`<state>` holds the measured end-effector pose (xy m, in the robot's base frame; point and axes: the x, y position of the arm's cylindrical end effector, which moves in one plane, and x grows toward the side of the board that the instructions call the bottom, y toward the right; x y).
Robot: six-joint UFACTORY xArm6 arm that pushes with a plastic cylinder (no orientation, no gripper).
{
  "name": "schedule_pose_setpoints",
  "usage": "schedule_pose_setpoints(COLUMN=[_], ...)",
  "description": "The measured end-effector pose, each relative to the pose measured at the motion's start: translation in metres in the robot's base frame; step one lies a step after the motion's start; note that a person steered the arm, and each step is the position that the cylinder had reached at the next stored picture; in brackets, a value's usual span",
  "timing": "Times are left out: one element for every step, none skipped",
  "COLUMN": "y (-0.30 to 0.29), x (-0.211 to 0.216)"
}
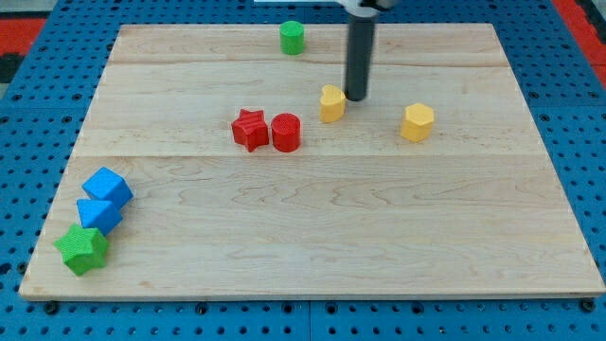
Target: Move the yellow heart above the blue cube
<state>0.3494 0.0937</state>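
The yellow heart (331, 103) lies on the wooden board (312, 237) a little above the middle. My tip (356, 98) stands just to the heart's right, touching or nearly touching it. The blue cube (107, 188) lies far off at the view's lower left, with a second blue block (98, 215) right below it.
A red star (250, 129) and a red cylinder (286, 132) lie side by side left of and below the heart. A yellow hexagonal block (418, 122) lies to the right. A green cylinder (292, 38) is near the top edge. A green star (82, 249) is at the lower left.
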Motion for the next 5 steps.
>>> schedule_pose_setpoints(y=[-0.075,-0.189,-0.185,-0.192,-0.241], x=[0.005,0.004,-0.001,0.019,0.027])
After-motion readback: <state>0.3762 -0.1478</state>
